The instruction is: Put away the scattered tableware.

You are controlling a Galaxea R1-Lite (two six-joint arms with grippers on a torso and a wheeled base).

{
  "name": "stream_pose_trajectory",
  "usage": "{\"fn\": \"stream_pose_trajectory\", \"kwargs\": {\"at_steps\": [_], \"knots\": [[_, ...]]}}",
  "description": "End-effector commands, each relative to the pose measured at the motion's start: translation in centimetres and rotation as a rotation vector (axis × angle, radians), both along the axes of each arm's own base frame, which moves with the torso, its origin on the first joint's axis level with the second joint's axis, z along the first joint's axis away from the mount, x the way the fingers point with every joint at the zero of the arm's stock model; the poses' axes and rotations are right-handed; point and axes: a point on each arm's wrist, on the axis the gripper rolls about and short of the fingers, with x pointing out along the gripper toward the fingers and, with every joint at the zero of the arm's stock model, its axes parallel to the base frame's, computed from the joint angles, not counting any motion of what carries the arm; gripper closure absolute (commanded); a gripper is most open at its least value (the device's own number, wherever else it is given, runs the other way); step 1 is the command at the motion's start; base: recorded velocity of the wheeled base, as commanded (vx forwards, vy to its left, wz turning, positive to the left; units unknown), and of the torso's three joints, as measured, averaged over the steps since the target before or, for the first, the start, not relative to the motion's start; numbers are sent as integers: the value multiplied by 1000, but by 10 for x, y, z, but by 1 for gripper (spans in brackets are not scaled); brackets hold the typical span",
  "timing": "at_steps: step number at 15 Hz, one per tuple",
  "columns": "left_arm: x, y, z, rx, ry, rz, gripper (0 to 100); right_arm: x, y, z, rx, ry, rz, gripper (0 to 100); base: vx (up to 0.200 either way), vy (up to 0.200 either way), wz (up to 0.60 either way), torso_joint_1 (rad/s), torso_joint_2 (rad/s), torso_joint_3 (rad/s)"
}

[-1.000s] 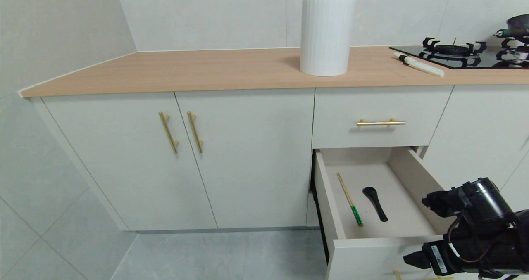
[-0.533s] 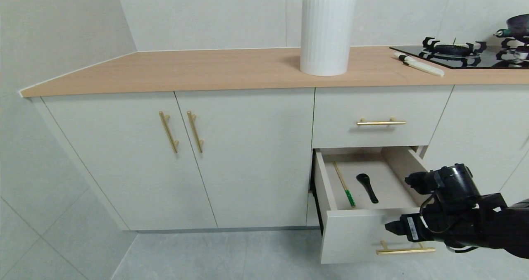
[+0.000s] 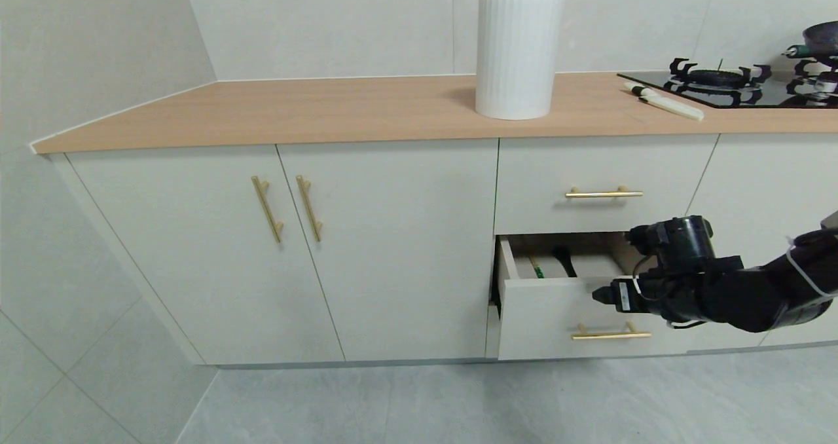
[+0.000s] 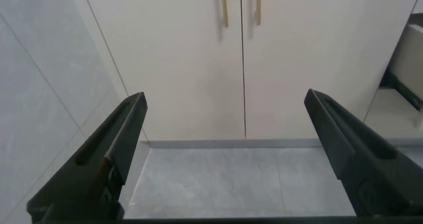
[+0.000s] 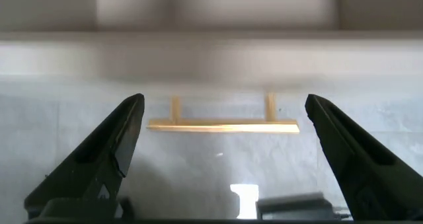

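Note:
The lower drawer [image 3: 550, 310] is open only a narrow gap. Through that gap I see the ends of green-tipped chopsticks [image 3: 535, 268] and a black spoon [image 3: 564, 264] lying inside. My right gripper [image 3: 605, 296] is at the drawer front, just above its gold handle [image 3: 610, 334]. In the right wrist view the right gripper [image 5: 225, 158] is open, its fingers spread to either side of the gold handle [image 5: 223, 125], holding nothing. My left gripper [image 4: 228, 158] is open and empty, low down and facing the cabinet doors [image 4: 244, 52].
On the wooden countertop [image 3: 327, 110] stand a white ribbed canister [image 3: 518, 54] and a white-handled knife [image 3: 662, 103] beside the gas stove [image 3: 733, 87]. The upper drawer [image 3: 602, 185] is closed. Double cabinet doors [image 3: 288, 247] are to the left, and grey floor tiles lie below.
The lower drawer has slid from wide open to nearly closed. My right gripper moved toward the cabinet with the drawer front.

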Motion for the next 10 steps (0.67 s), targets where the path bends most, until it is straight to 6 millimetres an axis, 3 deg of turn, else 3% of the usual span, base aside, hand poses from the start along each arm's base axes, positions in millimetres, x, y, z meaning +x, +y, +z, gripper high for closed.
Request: {"fn": "stream_pose_trajectory", "kwargs": {"at_steps": [1, 3, 10], "knots": [[0, 0, 0, 0, 0, 1, 0, 22, -2, -14, -1, 8, -16, 0, 0, 0, 0, 0, 0, 0], [0, 0, 0, 0, 0, 1, 0, 51, -1, -17, 5, -34, -24, 0, 0, 0, 0, 0, 0, 0], [0, 0, 0, 0, 1, 1, 0, 85, -4, -23, 14, -95, -60, 0, 0, 0, 0, 0, 0, 0]]}}
